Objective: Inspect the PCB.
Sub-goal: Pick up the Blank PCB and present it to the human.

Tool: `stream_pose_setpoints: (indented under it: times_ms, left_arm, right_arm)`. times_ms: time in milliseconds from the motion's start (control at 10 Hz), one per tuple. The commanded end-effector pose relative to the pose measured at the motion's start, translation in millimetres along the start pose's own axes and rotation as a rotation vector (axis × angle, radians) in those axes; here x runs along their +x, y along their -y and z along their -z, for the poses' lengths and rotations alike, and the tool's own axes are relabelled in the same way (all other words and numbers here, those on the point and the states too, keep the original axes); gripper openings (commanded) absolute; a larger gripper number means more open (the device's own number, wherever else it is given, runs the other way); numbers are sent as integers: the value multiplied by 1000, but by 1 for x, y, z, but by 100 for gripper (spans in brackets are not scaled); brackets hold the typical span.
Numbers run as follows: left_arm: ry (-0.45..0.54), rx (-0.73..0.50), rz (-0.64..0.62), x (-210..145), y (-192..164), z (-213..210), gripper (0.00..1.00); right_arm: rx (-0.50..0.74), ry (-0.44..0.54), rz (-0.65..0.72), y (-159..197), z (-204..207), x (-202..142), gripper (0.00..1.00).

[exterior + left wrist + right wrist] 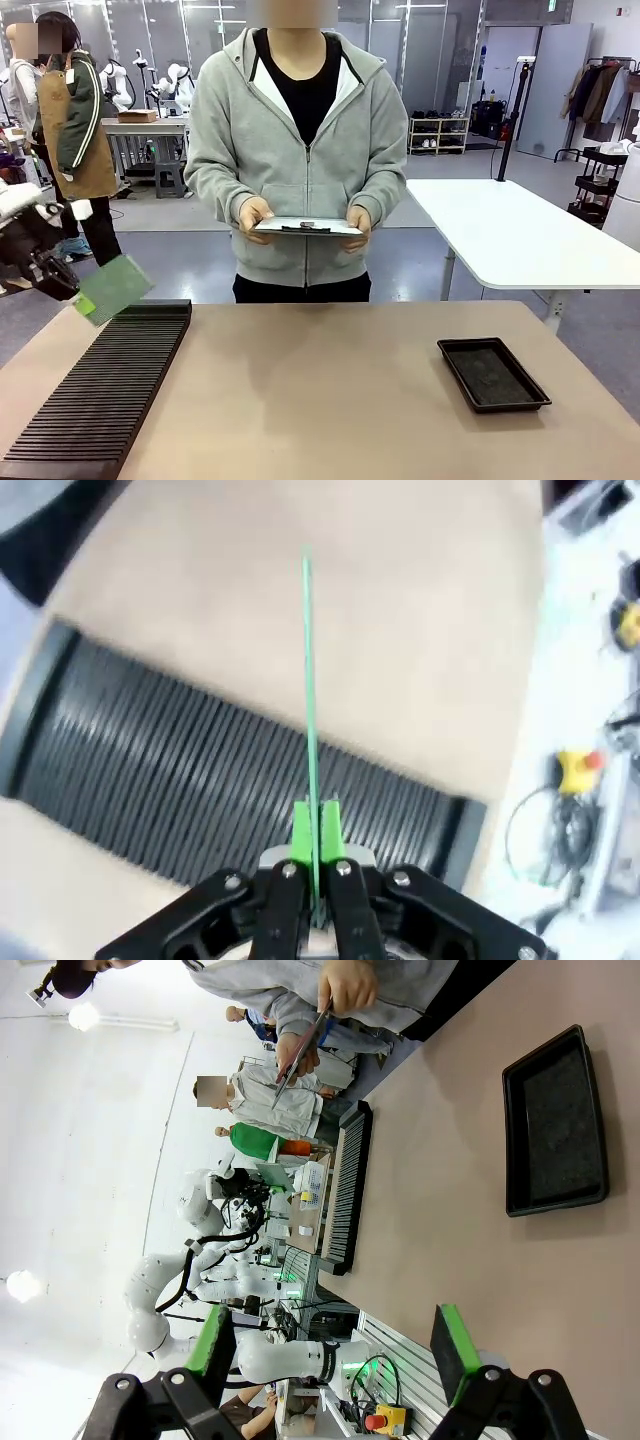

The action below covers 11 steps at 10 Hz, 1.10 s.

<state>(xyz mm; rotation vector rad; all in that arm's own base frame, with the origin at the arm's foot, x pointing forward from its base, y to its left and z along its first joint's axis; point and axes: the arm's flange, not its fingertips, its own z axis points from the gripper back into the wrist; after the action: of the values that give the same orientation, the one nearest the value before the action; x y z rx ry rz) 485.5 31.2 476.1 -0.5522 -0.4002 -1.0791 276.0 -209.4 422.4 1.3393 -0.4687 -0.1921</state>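
My left gripper [72,288] hangs at the table's far left, above the far end of the rack, shut on the PCB [113,288]. The PCB is a thin green board tilted in the air, one corner between the fingers. In the left wrist view the PCB [308,680] shows edge-on as a thin green line running up from the closed green pads [302,830], with my left gripper [317,832] over the rack. My right gripper [332,1360] is open with nothing between its fingers, high above the table's near side.
A long black slotted rack [100,385] lies along the table's left side. A shallow black tray [492,373] sits at the right. Across the table a person holds a grey clipboard [307,226] in both hands. A white table [520,235] stands behind at right.
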Motion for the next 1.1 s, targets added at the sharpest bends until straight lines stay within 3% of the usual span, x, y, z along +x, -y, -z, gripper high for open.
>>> stream_pose_setpoints:
  times_ms: [0,200,800,900,1000]
  left_arm:
    - [276,-151,-59,-15,-2,13,0]
    - [469,-227,-99,-17,6,30,0]
    - [443,-212,-114,-14,8,31,0]
    - [454,-217,-128,-15,9,36,4]
    - [494,-301,-167,-11,12,39,4]
  right_arm:
    - [4,0,-1,-1,0,-1,100]
    - [4,0,-1,-1,0,-1,100]
    - [4,0,-1,-1,0,-1,100]
    - [4,0,-1,-1,0,-1,100]
    - [4,0,-1,-1,0,-1,100]
